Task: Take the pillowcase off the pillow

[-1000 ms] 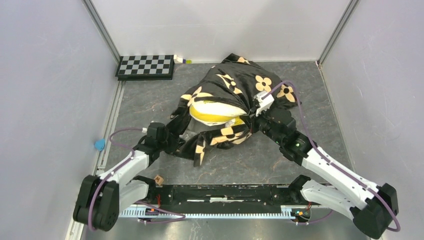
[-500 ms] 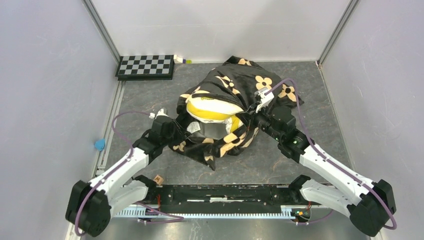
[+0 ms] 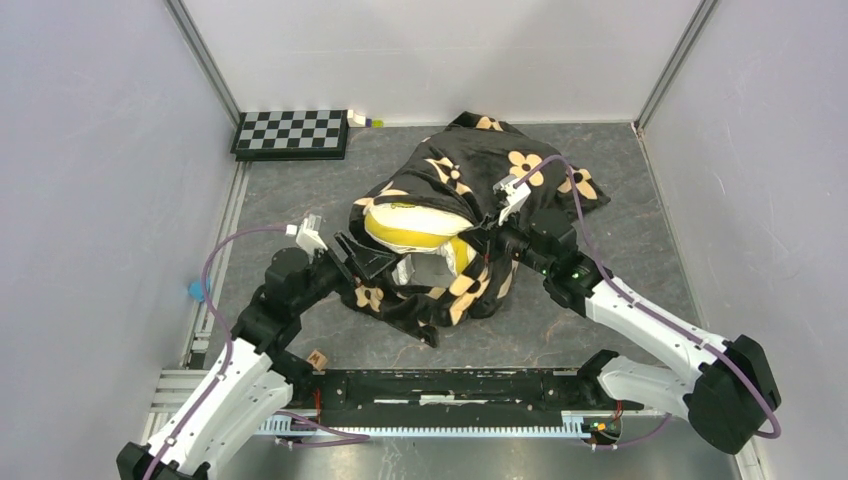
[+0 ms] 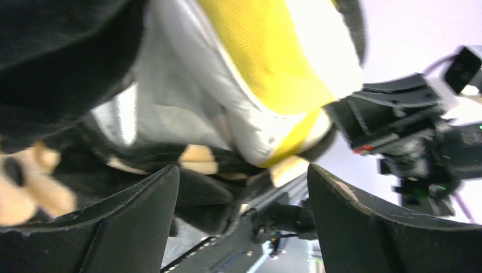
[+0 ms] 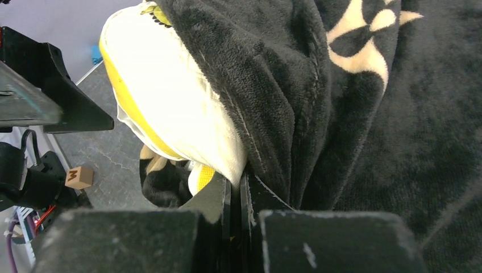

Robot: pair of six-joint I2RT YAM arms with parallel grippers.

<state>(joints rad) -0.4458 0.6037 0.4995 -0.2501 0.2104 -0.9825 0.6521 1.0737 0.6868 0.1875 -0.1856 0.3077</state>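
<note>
The black pillowcase with tan flowers lies bunched mid-table, covering the far part of the pillow. The pillow's cream end with its yellow band pokes out toward the arms. My left gripper stands open right at that exposed end, with nothing between its fingers. In the left wrist view the pillow and the pillowcase fill the space just beyond the left gripper. My right gripper is shut on the pillow's cream fabric at the pillowcase's opening. The right wrist view shows the right gripper pinching the pillow beside the pillowcase.
A black-and-white checkerboard lies at the back left, with a small white and yellow object beside it. A small wooden cube sits near the arm bases. A blue item lies by the left wall. Walls close in on three sides.
My left gripper let go of the pillowcase's near hem, opened wide and moved right and farther in to the pillow's exposed end. The right gripper stayed shut and shifted slightly left.
</note>
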